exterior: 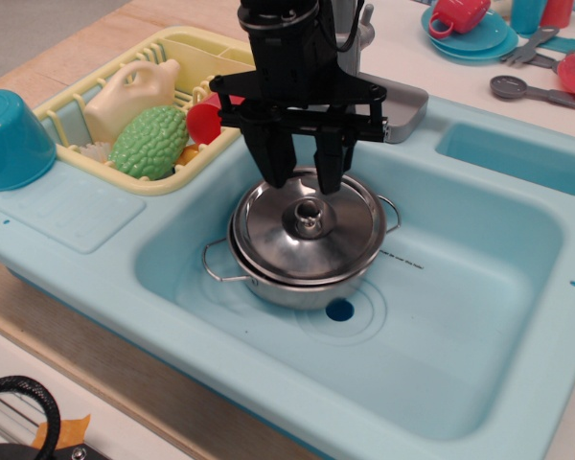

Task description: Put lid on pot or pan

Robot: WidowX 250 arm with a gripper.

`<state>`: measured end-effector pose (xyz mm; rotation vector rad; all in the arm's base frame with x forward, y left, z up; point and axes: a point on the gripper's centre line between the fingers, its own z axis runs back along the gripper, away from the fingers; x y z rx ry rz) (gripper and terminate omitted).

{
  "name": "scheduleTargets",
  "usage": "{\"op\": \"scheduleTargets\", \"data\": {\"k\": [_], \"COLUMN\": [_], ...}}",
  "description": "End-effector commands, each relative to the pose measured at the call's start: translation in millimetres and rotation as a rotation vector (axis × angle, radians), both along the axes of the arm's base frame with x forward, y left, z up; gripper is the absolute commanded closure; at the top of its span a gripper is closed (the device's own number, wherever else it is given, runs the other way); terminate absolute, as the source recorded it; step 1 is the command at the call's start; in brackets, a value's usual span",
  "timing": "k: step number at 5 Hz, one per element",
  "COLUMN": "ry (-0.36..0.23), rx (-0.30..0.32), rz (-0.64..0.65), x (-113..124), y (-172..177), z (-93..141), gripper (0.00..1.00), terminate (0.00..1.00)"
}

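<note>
The shiny steel lid with its small centre knob rests on top of the steel pot, which stands in the light blue sink. The pot's wire loop handles stick out at left and right. My black gripper hangs just above the lid's centre. Its two fingers are spread apart and hold nothing. The knob shows free between and below them.
A yellow dish rack at the back left holds a green vegetable, a cream object and a red cup. A turquoise bowl sits upside down at the far left. A grey tray, plates, cups and utensils lie behind the sink.
</note>
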<state>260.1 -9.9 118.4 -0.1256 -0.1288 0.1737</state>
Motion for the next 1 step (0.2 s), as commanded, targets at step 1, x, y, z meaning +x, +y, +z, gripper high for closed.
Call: {"op": "scheduleTargets", "data": {"k": [1], "ry": [-0.02], "rx": [0.0], "rz": [0.013], "x": [2.6], "y": [3.5], "z": [6.0], "gripper": [0.0], "terminate": [1.0]}}
